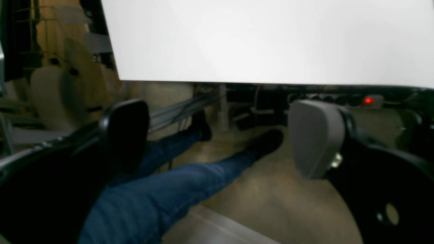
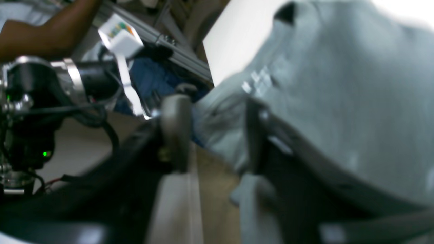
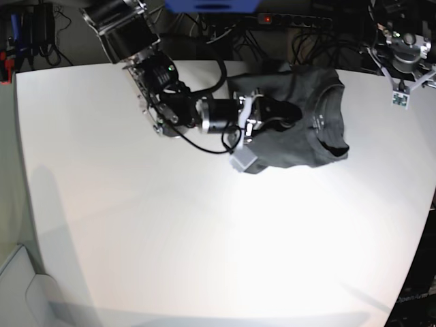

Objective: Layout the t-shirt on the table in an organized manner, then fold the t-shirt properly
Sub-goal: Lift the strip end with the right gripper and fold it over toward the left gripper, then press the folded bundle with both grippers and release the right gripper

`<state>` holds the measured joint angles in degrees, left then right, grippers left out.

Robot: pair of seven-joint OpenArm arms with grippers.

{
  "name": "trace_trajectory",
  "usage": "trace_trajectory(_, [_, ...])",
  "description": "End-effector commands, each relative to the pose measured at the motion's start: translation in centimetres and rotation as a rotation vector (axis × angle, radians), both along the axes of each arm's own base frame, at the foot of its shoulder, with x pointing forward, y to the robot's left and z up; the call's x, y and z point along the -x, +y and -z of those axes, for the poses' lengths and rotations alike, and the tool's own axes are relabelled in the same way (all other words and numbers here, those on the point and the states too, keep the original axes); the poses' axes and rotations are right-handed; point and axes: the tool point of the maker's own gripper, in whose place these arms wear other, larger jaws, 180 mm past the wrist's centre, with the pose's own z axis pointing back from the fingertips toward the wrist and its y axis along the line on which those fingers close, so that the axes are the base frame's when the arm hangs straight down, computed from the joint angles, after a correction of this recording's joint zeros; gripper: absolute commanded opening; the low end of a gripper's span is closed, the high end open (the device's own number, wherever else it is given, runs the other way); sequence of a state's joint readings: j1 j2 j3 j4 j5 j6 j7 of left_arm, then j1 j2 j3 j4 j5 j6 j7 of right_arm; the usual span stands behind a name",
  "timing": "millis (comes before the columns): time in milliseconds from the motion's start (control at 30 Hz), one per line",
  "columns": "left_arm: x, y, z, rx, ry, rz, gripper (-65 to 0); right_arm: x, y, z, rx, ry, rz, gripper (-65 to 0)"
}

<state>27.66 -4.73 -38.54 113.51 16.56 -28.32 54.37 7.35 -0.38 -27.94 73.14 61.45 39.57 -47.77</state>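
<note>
The dark grey t-shirt (image 3: 310, 116) lies bunched at the far right of the white table (image 3: 204, 225), its collar toward the right edge. My right arm reaches across from the far left, and the right gripper (image 3: 289, 112) is at the shirt's left part. In the right wrist view the t-shirt (image 2: 339, 84) fills the right side, and the right gripper (image 2: 215, 135) has its fingers apart with nothing between them; the picture is blurred. The left arm (image 3: 407, 51) stands off the table's far right corner. My left gripper (image 1: 220, 135) hangs open and empty higher than the table (image 1: 271, 40) top.
A person's legs in blue jeans (image 1: 162, 189) stretch under the table, and a bare forearm (image 2: 44, 34) shows behind the left arm. A power strip with a red light (image 3: 266, 18) and cables lie beyond the far edge.
</note>
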Motion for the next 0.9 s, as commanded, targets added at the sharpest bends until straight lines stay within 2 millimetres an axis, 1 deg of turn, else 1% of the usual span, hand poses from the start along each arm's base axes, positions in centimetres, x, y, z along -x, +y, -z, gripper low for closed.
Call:
trace_trajectory(0, [-0.1, 1.2, -1.1, -0.039, -0.019, -0.015, -1.0, -0.2, 1.1, -2.4, -0.088, -0.019, 0.01, -52.2])
trace_trajectory(67, [0.0, 1.4, -1.2, -0.044, -0.021, -0.021, -1.0, 0.9, 1.2, -1.7, -0.09, 0.014, 0.01, -59.2])
trace_trajectory(133, [-0.1, 1.6, -1.4, -0.054, -0.021, -0.014, -1.0, 1.9, 1.3, -1.0, -0.091, 0.048, 0.014, -63.5])
trace_trajectory(200, [-0.1, 1.7, -1.4, -0.06, -0.01, 0.002, -1.0, 1.8, 1.6, -1.2, -0.107, 0.052, 0.025, -64.1])
trace_trajectory(233, [0.0, 1.5, -1.2, -0.052, 0.002, 0.016, -1.0, 1.9, 1.6, -1.2, -0.107, 0.052, 0.024, -64.1])
trace_trajectory(300, [0.1, 0.6, -0.6, -0.023, 0.03, 0.055, -1.0, 1.8, 1.7, -1.3, -0.106, 0.048, 0.021, -64.1])
trace_trajectory(433, [0.3, -1.1, 0.3, 0.025, 0.068, 0.114, -1.0, 0.8, 1.6, -1.8, -0.098, 0.015, 0.015, -64.2])
trace_trajectory(500, [-0.5, -1.9, 0.3, 0.046, 0.05, 0.119, -1.0, 0.1, 1.1, -1.9, -0.083, -0.009, 0.015, -64.2])
trace_trajectory(600, [-0.8, -2.8, 0.6, 0.072, 0.038, 0.115, -1.0, -0.4, 0.9, -2.0, -0.076, -0.02, 0.015, -64.2])
trace_trajectory(700, [-1.8, -3.6, 0.3, 0.088, 0.001, 0.11, -1.0, -1.4, -0.2, -0.5, -0.033, -0.002, 0.029, -64.2])
trace_trajectory(767, [-2.1, -3.7, 0.3, 0.092, -0.007, 0.108, -1.0, -1.8, -0.7, 1.4, 0.004, 0.043, 0.037, -64.2])
trace_trajectory(867, [-2.6, -3.8, 0.2, 0.098, -0.018, 0.11, -1.0, -2.4, -2.1, 3.6, 0.045, 0.092, 0.072, -64.2])
